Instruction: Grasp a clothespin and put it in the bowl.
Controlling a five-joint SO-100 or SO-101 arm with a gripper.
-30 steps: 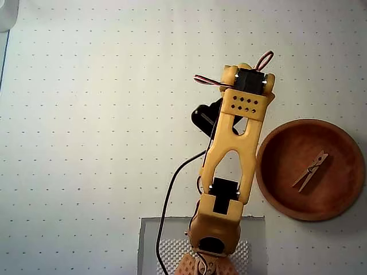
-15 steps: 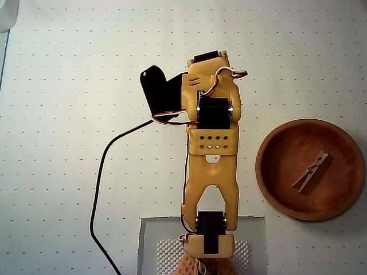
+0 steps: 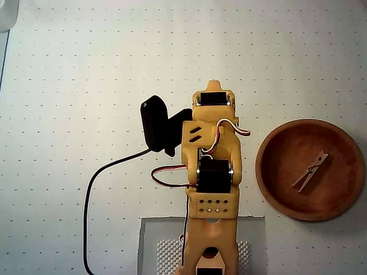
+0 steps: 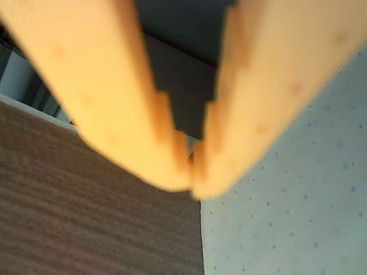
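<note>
Your end effector [image 4: 191,172] is showing clenched and empty in the wrist view, while the clothespin [image 3: 310,171] is lying inside the bowl [image 3: 269,172]; nothing is needing a further move, I judge.

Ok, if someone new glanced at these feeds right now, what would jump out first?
First the yellow arm, folded up in the middle of the overhead view on the dotted white mat. Next the bowl at the right, with a clothespin lying inside it. The wrist view is filled by the blurred end effector, tips together and empty.
</note>
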